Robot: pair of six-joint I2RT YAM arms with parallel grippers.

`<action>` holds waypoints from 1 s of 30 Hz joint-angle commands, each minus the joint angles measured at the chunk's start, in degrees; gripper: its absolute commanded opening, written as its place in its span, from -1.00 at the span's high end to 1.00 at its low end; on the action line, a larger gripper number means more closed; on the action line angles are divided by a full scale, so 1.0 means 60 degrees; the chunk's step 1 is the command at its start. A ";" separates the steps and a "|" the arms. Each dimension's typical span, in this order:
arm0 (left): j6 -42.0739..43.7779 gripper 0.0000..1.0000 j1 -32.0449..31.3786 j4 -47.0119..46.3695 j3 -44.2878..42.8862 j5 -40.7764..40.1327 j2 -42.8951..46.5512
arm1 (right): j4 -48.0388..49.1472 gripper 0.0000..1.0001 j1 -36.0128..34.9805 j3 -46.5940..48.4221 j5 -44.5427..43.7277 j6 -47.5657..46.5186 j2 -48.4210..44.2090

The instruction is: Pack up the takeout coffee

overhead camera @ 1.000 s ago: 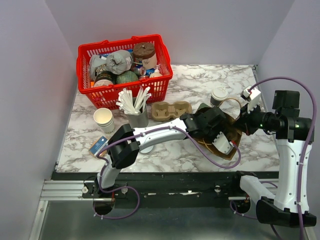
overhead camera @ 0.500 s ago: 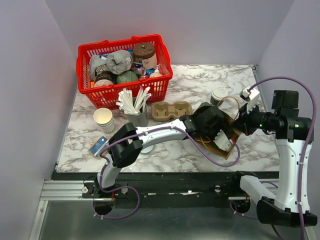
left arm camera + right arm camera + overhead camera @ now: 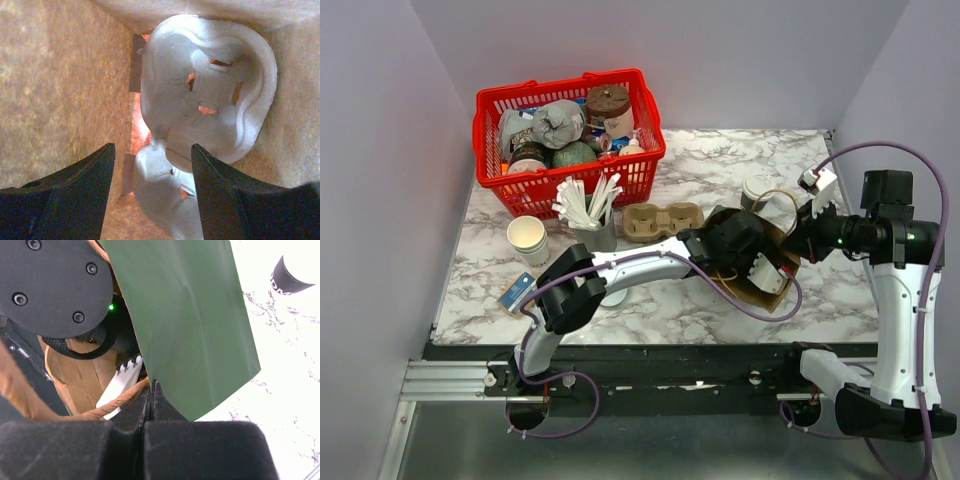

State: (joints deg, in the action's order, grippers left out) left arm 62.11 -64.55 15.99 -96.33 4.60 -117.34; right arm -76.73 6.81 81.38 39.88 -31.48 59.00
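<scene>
Left gripper (image 3: 151,150) spread wide, empty, arm stretched rightward into paper bag (image 3: 50,75); right gripper (image 3: 151,390) pinching its rim.

In the top view the left claw (image 3: 151,152) is sitting inside the paper bag (image 3: 748,293), and we are struggling to make out the right claw (image 3: 151,390), whose tips are merging with the bag's rim. The bag's handle is covering part of the takeout coffee (image 3: 757,188). In the right wrist view the frame's edge is cropping a dark shape (image 3: 289,276) we are unable to identify, and the surface (image 3: 280,365) is glaring white. In the left wrist view the dark fingers (image 3: 65,200) are covering the pulp tray's (image 3: 200,95) lower pocket. We are failing to tell apart the red basket's (image 3: 620,175) contents, and the left arm is hiding most of a flat white lid (image 3: 613,297).
</scene>
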 commanded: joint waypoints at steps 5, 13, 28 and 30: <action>-0.1926 -0.53 0.0080 0.0205 -0.0101 0.1805 0.0937 | -0.1802 0.99 -0.0065 0.0556 -0.0201 0.0106 0.0244; -0.3667 -0.62 0.0153 0.0369 -0.0292 0.4110 0.1904 | -0.1787 0.99 -0.0065 0.1464 -0.1020 0.0076 0.1210; -0.9322 -0.65 0.1383 -0.3684 -0.0539 0.6439 0.2725 | -0.1802 0.99 -0.0065 0.0894 -0.1328 -0.0260 0.2265; -1.0214 -0.66 0.1603 -0.4026 -0.0862 0.6864 0.2755 | -0.1802 0.99 -0.0051 0.0923 -0.1563 -0.0304 0.2383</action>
State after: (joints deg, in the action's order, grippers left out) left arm 17.12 -57.65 4.16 -97.78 37.85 -104.03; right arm -76.42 6.70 87.74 32.84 -32.25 71.99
